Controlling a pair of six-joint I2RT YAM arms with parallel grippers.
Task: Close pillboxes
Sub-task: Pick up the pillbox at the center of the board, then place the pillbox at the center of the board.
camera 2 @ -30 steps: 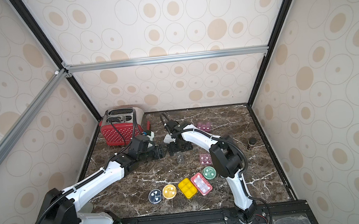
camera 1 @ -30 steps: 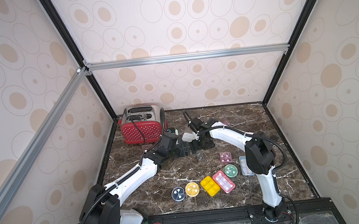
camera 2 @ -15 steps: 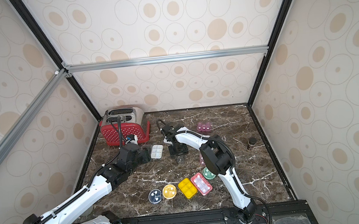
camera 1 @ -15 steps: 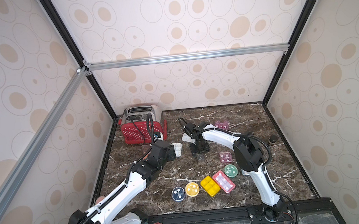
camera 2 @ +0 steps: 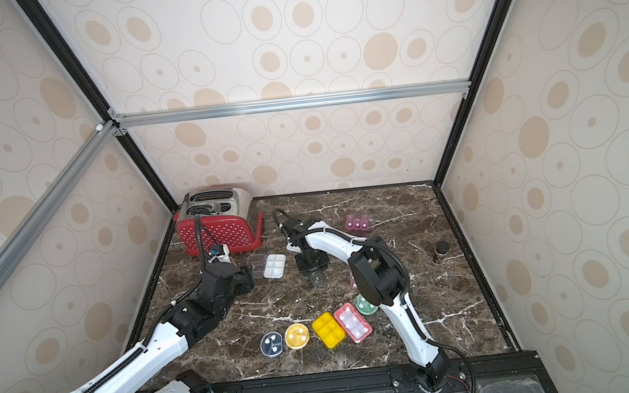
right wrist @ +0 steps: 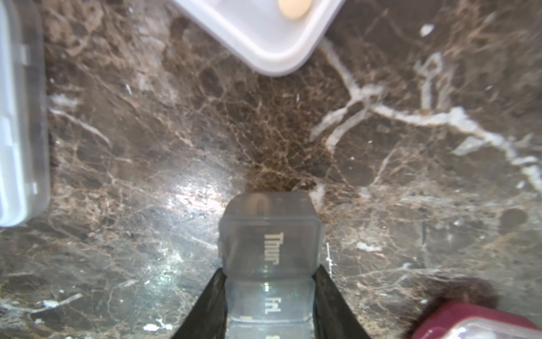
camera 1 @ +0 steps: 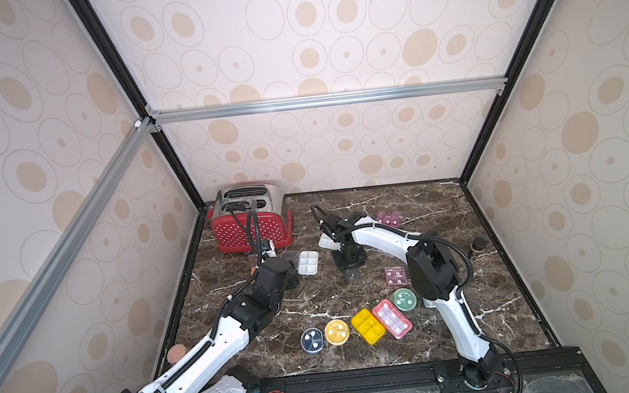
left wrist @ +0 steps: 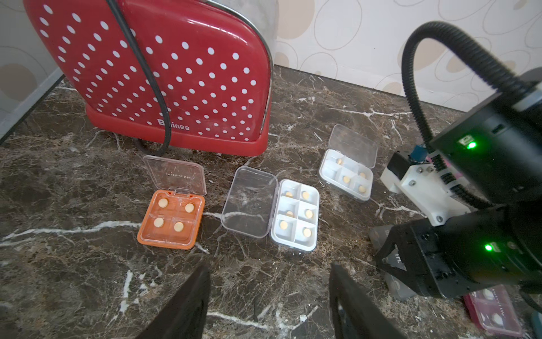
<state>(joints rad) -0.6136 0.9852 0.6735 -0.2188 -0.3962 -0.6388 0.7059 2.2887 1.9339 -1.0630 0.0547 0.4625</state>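
Where the right end effector (right wrist: 269, 271) clamps, a grey pillbox (right wrist: 268, 232) sits.

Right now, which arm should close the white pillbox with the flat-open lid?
Left. The left hand, open, empty, faces that white pillbox; the right hand is closed on a grey day-strip pillbox.

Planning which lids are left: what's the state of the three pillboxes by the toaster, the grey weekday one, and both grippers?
Orange pillbox: lid open, standing up.
Middle white pillbox: lid open, lying flat.
Far white pillbox: lid open, tilted up.
Grey weekday pillbox: gripped.
Left gripper: open, empty.
Right gripper: shut on grey weekday pillbox.
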